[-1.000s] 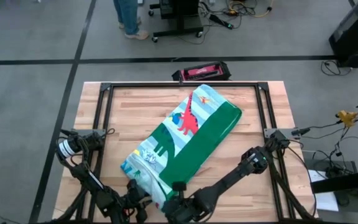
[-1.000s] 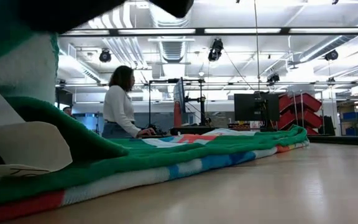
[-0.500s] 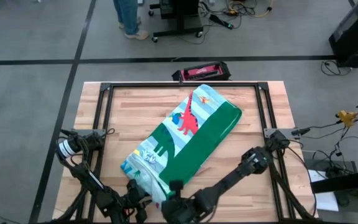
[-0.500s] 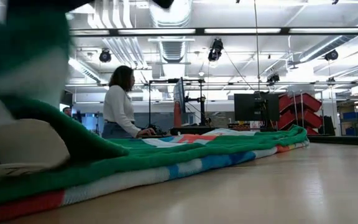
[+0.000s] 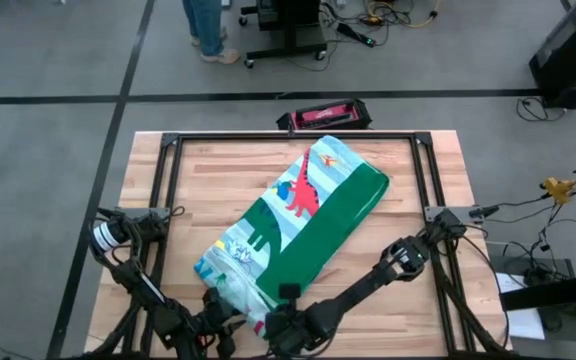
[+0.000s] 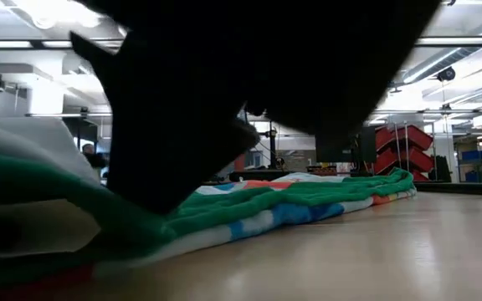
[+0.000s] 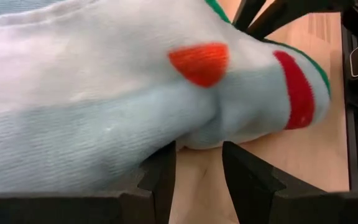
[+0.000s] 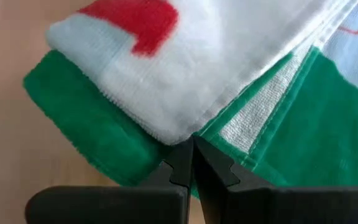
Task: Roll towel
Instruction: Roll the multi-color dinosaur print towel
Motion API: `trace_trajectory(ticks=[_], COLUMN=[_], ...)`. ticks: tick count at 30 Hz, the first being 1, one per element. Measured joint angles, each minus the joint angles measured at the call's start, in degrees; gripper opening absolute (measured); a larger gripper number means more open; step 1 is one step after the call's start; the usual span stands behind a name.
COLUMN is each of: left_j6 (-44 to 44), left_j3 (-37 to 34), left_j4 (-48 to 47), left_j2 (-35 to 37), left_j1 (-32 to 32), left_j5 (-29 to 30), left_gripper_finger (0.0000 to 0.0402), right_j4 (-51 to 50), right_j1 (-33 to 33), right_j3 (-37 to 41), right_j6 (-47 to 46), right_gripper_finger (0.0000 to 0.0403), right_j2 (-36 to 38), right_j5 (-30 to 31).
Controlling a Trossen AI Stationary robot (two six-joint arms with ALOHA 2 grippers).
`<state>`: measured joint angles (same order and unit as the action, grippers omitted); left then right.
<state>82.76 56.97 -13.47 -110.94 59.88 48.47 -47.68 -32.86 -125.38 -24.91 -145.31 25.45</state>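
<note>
A: Fingers first. Right gripper (image 8: 191, 163): tips pressed together, no gap showing, at the edge of the towel (image 8: 166, 81) where a white fold lies over the green border. Whether any cloth is pinched between them, cannot tell from the right wrist view.

B: Left gripper (image 7: 199, 163)?

A: Fingers apart, bare wood visible between them. The bunched pale-blue end of the towel sits right above the tips, touching or nearly so, not clamped.

B: Position of the towel overall?

A: High view: towel (image 5: 308, 215) folded into a long band, lying diagonally across the table (image 5: 218, 175), far end near the back rail, near end at the front edge where both grippers meet. Left gripper (image 5: 218, 318) at the near end's left side, right gripper (image 5: 286, 318) just beside it on the green border.

B: Change against half a second back?

A: Right arm has come down toward the table at the near end. Low view is now mostly blocked by a dark arm mass, where before the room and a lifted green flap showed; the flap looks lower now.

B: Reading?

A: Judgement: first turn of the roll is being started at the near end; nearly all rolling remains
</note>
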Motion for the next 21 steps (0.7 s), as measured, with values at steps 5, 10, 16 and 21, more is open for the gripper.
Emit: trace_trajectory(ticks=[5,10,16,21], left_j6=[0.00,0.30,0.44,0.23], left_j3=[0.00,0.00,0.00,0.02], left_j4=[-0.13,-0.77,-2.42,-6.19], left_j2=[0.22,0.52,3.82,5.59], left_j1=[0.00,0.00,0.02,-0.09], left_j5=[0.02,0.02,0.39,2.15], left_gripper_finger=[0.0116,0.0116,0.0116,0.0116], right_j4=[-0.90,1.25,13.00,16.56], right_j1=[-0.20,-0.78,-0.85,-0.72], right_j3=[0.24,-0.06,0.00,0.09], right_j6=[0.99,3.50,6.59,6.93], right_gripper_finger=[0.0000,0.0000,0.0000,0.0000], right_j2=[2.05,6.76,6.70,5.27], right_j5=[-0.56,0.55,-2.64,-2.95])
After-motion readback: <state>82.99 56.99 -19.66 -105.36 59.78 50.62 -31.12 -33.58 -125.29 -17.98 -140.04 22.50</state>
